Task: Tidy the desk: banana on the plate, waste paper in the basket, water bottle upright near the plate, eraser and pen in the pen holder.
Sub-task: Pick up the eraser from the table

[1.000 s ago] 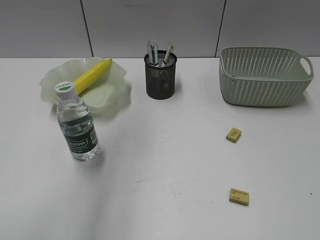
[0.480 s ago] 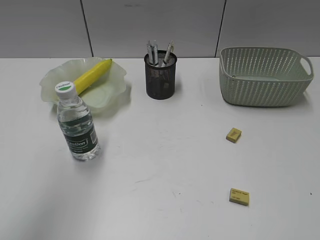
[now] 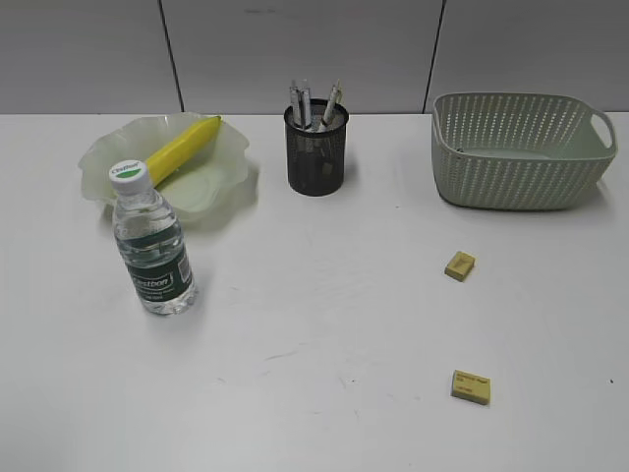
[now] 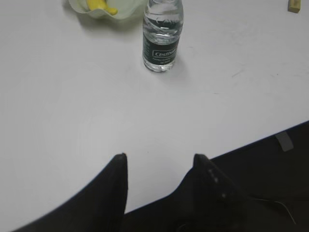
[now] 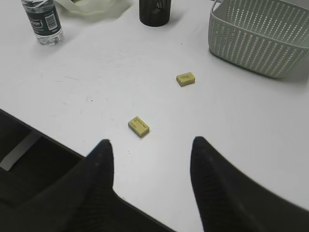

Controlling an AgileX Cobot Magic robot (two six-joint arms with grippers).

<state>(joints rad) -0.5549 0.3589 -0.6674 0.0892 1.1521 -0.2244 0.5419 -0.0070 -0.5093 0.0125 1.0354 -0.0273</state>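
- Your exterior view shows neither arm; only the wrist views show a tool. The left tool hangs over the near edge of the worktop with its jaws apart and nothing between them. The right tool also stands open and empty over the near edge.
- Only your exterior view shows the plate whole, at 10 o'clock on the worktop, with the banana lying in it, tip toward 1 o'clock. The left wrist view catches just a slice of plate and banana at its top edge.
- The water bottle stands upright just beside the plate, at the plate's 6 o'clock. You see it in all three views; its cap is cut off in both wrist views.
- The pen holder sits at 12 o'clock, well apart from the plate. Only the exterior view shows its top, where you can count three pens sticking out.
- The basket is at 2 o'clock; what is inside it cannot be told.
- You can count two yellow erasers on the bare worktop: the far eraser at 3 o'clock and the near eraser at 5 o'clock, well apart. The right wrist view shows both ahead of the right tool, the near one closest.
- Count: one banana, one plate, one bottle, one pen holder, one basket, two erasers.
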